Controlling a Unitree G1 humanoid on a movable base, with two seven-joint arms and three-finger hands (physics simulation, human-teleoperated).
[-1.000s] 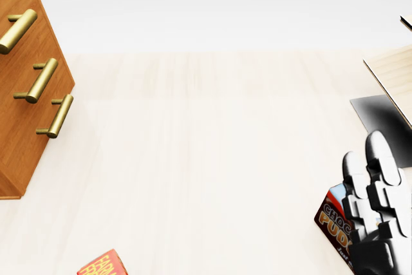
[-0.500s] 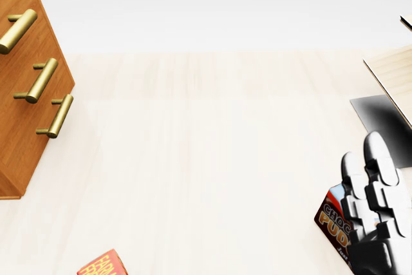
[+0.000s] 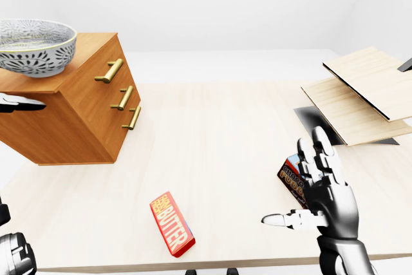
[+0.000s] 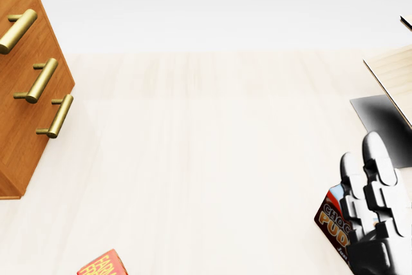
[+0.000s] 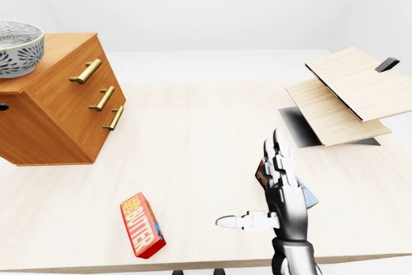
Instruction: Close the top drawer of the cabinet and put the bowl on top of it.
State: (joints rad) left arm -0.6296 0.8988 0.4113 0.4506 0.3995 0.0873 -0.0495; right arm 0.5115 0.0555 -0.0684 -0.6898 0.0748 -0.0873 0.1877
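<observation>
A patterned grey bowl (image 3: 32, 46) stands upright on top of the wooden cabinet (image 3: 77, 114) at the left of the left-eye view. All three drawers sit flush, their brass handles (image 3: 109, 71) in a line. An outstretched fingertip of my left hand (image 3: 18, 102) shows at the left edge, beside the cabinet and below the bowl, touching neither. My right hand (image 3: 295, 181) hovers low over the table at the lower right, fingers spread and open, holding nothing.
A chocolate pudding box (image 4: 331, 220) lies just behind the right hand. A red butter box (image 3: 172, 223) lies near the table's bottom edge. Two stacked wooden boards (image 3: 360, 94) over a dark mat (image 3: 315, 120) stand at the right.
</observation>
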